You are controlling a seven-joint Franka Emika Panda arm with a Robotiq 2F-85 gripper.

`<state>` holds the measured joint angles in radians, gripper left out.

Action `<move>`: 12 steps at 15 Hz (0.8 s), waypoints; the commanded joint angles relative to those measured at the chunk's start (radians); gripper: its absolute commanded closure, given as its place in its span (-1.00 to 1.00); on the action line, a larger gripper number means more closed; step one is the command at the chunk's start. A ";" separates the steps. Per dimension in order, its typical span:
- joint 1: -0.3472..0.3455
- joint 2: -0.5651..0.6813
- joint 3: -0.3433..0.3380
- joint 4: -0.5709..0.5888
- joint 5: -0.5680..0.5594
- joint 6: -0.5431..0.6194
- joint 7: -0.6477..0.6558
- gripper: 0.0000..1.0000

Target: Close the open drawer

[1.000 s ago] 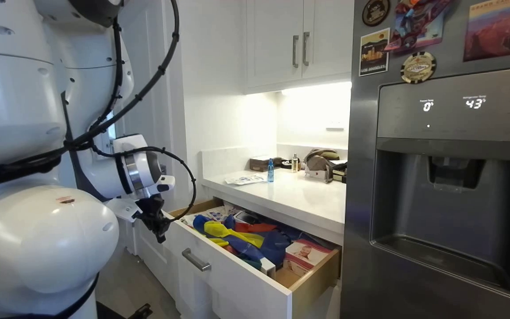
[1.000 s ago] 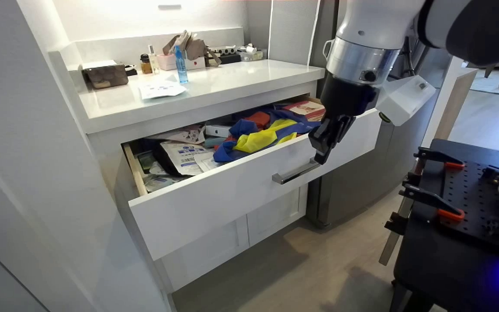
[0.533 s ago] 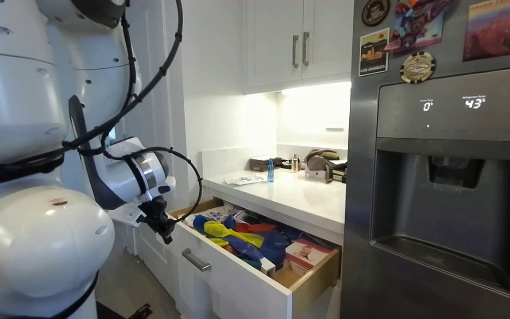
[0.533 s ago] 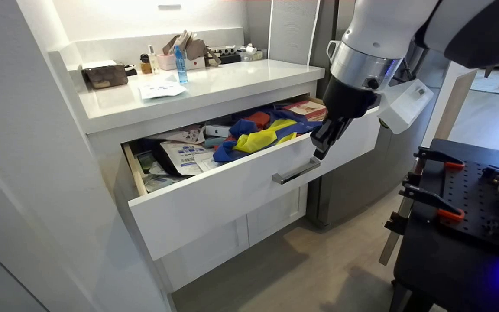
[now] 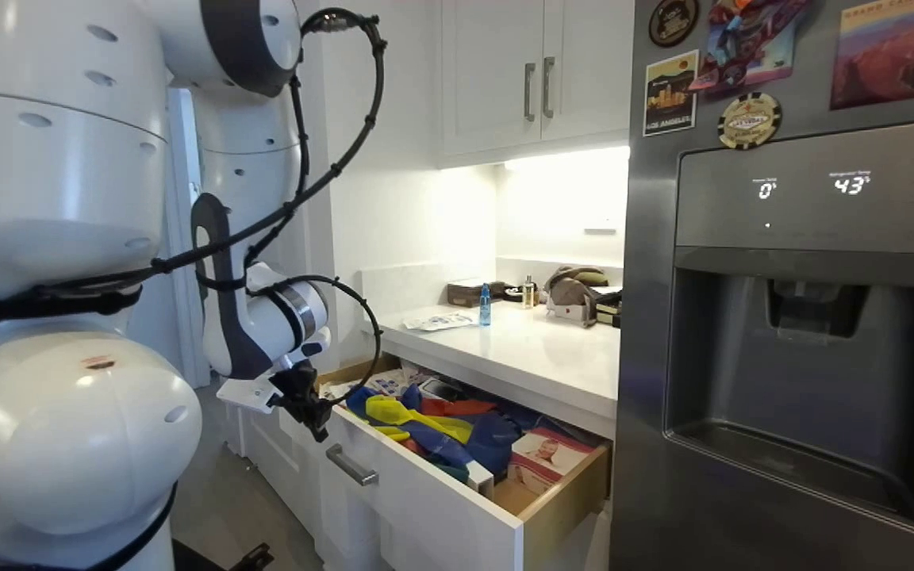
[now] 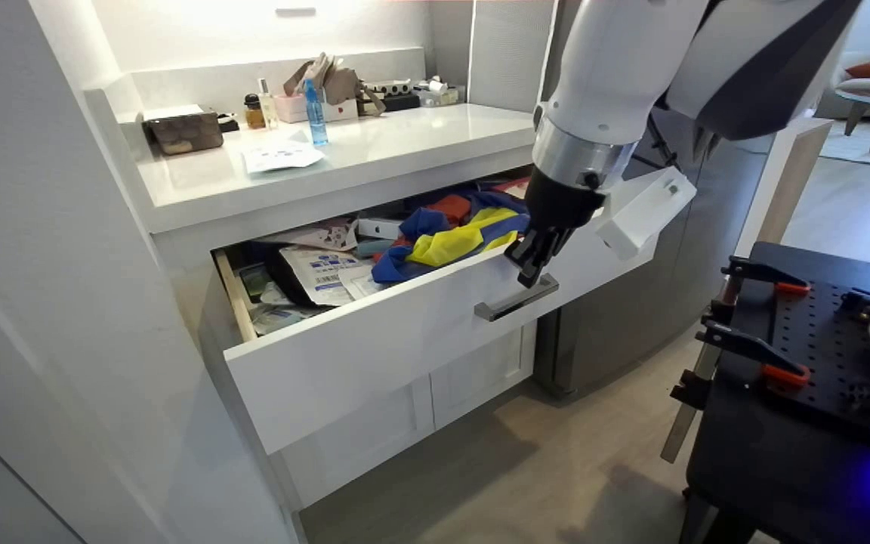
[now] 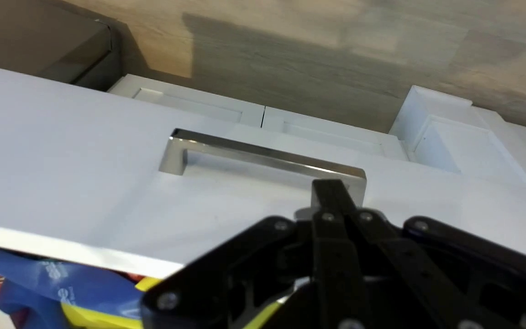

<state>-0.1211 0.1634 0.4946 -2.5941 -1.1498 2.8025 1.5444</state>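
The drawer (image 5: 425,500) stands pulled out under the counter in both exterior views (image 6: 359,347). Its white front also fills the middle of the wrist view (image 7: 85,160). A silver handle (image 6: 516,300) is on the front; it shows in the wrist view (image 7: 263,154) and in an exterior view (image 5: 351,465). My gripper (image 6: 528,281) is shut and empty, with its fingertips together. It points down in front of the drawer front, near the handle. In the wrist view the fingertips (image 7: 329,185) overlap one end of the handle; I cannot tell whether they touch.
Blue and yellow cloth (image 6: 458,234), packets and a box (image 5: 544,456) lie inside the drawer. The counter (image 5: 536,341) above carries a blue bottle (image 5: 485,305) and bags. A grey fridge (image 5: 790,333) stands beside the drawer. A black table (image 6: 782,453) with clamps stands opposite.
The arm has swung along the drawer front, so my gripper is rightward in an exterior view and nearer the handle's middle. The drawer has not moved and my gripper stays shut.
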 commanded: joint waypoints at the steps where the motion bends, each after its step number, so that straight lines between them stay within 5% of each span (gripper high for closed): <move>1: 0.026 0.153 -0.041 0.127 -0.115 -0.057 0.088 0.99; 12: 0.065 0.266 -0.093 0.259 -0.267 -0.123 0.172 0.98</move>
<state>-0.0805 0.4326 0.4120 -2.3679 -1.3755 2.7138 1.6748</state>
